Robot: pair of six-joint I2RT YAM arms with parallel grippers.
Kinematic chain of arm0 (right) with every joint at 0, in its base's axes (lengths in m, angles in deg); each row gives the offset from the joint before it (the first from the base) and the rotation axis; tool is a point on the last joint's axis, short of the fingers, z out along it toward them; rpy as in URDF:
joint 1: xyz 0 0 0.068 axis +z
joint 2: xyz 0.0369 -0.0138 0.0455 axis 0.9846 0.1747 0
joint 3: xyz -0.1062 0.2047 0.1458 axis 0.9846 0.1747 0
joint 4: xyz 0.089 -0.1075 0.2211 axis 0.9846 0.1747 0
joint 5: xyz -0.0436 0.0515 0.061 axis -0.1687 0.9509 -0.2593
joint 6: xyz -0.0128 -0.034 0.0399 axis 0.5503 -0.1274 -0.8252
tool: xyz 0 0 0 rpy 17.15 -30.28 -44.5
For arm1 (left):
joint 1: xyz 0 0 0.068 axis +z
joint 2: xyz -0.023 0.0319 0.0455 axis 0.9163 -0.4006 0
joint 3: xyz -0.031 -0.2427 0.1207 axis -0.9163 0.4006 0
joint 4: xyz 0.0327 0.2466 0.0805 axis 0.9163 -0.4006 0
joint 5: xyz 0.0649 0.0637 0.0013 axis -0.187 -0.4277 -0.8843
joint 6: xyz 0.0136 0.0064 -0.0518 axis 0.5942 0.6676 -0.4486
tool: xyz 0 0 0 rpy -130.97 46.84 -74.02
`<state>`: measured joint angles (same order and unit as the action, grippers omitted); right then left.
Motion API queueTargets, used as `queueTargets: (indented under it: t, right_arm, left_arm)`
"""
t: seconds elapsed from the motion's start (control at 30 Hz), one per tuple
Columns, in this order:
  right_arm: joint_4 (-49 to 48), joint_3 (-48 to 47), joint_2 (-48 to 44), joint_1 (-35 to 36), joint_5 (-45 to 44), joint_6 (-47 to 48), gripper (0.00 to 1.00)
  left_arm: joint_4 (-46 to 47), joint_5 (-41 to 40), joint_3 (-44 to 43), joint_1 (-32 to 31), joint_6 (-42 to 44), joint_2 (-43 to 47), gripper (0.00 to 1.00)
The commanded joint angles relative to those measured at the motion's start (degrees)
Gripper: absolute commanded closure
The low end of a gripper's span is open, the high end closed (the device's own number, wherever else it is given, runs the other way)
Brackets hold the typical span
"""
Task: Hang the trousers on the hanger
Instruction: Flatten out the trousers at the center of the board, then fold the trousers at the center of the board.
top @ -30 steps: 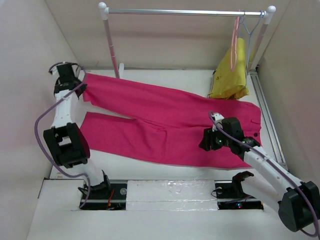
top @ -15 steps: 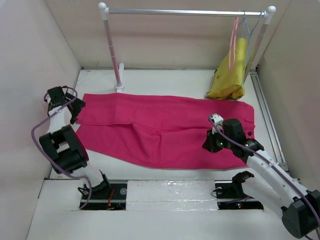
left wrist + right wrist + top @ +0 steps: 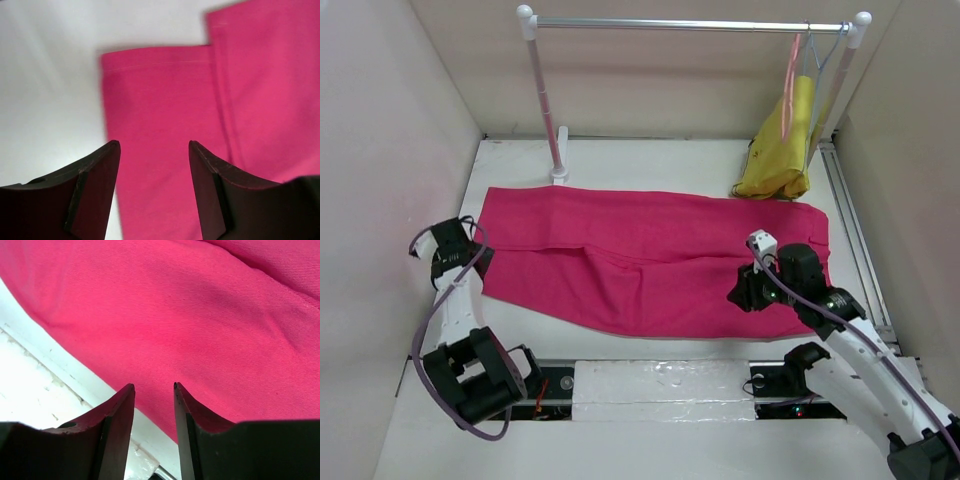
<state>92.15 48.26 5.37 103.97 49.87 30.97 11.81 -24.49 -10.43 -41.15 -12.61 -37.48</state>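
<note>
1. Right gripper (image 3: 154,386): poised above the near edge of the trousers (image 3: 650,260), toward their right end. Its dark, wedge-shaped fingers are narrowly parted with nothing between them.
2. Left gripper (image 3: 154,142): just off the trousers' left end, above a cuff. Fingers are spread wide and empty.
3. Trousers: flat on the white table (image 3: 650,165), one leg alongside the other in a long band. Judged: laid out this way so the band can be draped over a hanger bar. The cloth is matte magenta with a fine diagonal twill. A stitched hem line crosses the cuff and a soft ridge runs along the middle.
4. Hanger (image 3: 788,85): beyond the trousers' far right corner, hooked on the metal rail (image 3: 690,23). It is thin and salmon-pink, and hangs unused and well clear of both grippers. It is beside a yellow garment (image 3: 782,150).
</note>
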Motion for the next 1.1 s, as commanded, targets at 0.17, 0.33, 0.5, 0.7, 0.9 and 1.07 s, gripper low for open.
queueTargets:
  t: [0.17, 0.33, 0.5, 0.7, 0.9, 1.07]
  right_arm:
    - [1.8, 1.5, -3.5, 0.0, 2.7, 1.0, 0.56]
    - [3.9, 1.4, -4.6, 0.0, 2.4, 0.1, 0.55]
    - [5.0, 1.4, -7.4, 0.0, 1.6, -1.2, 0.55]
    - [5.3, -0.2, -8.4, -0.6, -0.2, -2.8, 0.55]
    - [7.5, -4.0, -8.0, -0.6, -2.9, -3.5, 0.55]
    - [11.5, -7.9, -7.2, -0.6, -6.2, -3.3, 0.53]
  left_arm:
    - [0.2, -0.7, 5.8, 3.2, -4.3, -3.5, 0.50]
    - [2.2, -2.8, 8.9, 4.5, -5.1, -6.5, 0.54]
    - [4.2, -1.8, 10.0, 6.8, -5.4, -10.0, 0.57]
    - [8.3, 1.4, 11.0, 6.8, -3.1, -12.0, 1.00]
    - [8.4, 3.1, 9.2, 6.8, -0.2, -6.9, 1.00]
    - [4.3, 0.8, 5.6, 6.8, 1.6, 2.9, 1.00]
